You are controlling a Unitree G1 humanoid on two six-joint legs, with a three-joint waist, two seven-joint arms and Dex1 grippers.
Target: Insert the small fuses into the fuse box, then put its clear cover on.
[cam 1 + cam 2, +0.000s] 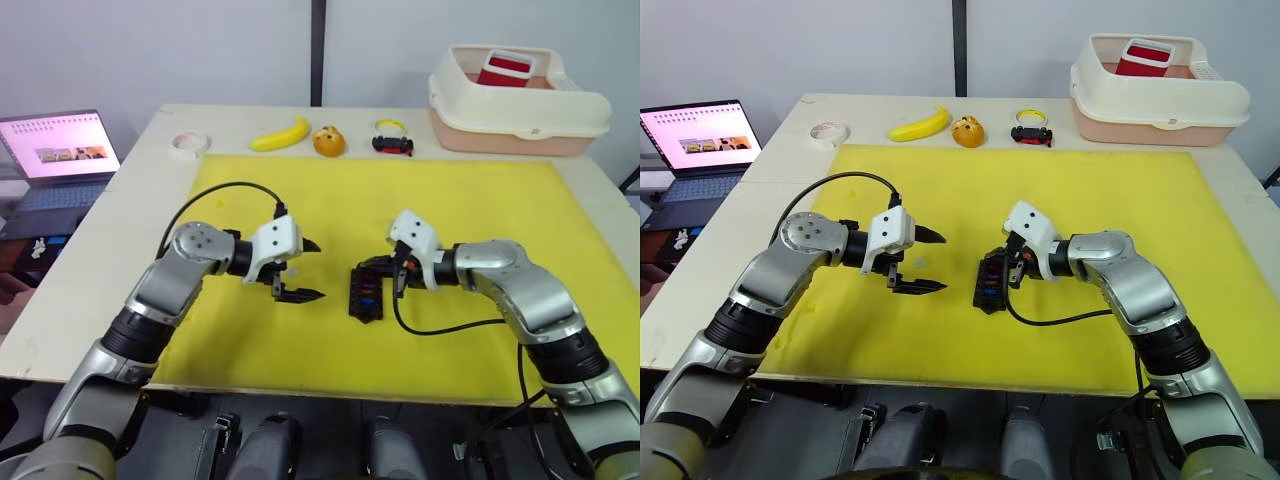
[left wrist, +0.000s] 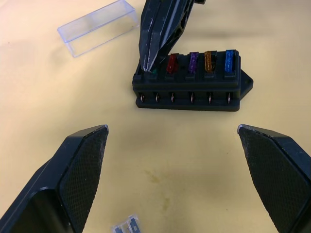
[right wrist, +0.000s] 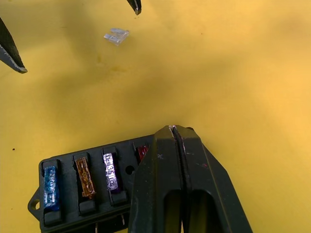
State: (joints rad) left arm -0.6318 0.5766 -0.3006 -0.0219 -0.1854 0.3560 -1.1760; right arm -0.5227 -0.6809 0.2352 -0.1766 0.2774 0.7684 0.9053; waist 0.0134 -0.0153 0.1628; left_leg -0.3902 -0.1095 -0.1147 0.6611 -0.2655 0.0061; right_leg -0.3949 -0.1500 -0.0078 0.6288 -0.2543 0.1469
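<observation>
The black fuse box [image 2: 192, 90] lies on the yellow mat [image 1: 480, 210] between my two grippers. Red [image 2: 171, 63], purple [image 2: 193, 62], orange [image 2: 209, 60] and blue [image 2: 229, 60] small fuses stand in its slots. A green fuse [image 2: 154, 72] sits in the end slot. My right gripper [image 3: 175, 128] is shut, and its tip rests on that green fuse. My left gripper [image 2: 172, 127] hovers open, a short way left of the box. A loose pale fuse [image 3: 116, 36] lies on the mat just below it. The clear cover [image 2: 97, 26] lies on the mat beyond the box.
At the table's back edge stand a tape roll [image 1: 187, 144], a banana [image 1: 280, 135], an orange toy [image 1: 329, 141] and a black-and-red toy car [image 1: 393, 143]. A white bin [image 1: 520, 105] sits at the back right. A laptop [image 1: 60, 150] stands off the table's left.
</observation>
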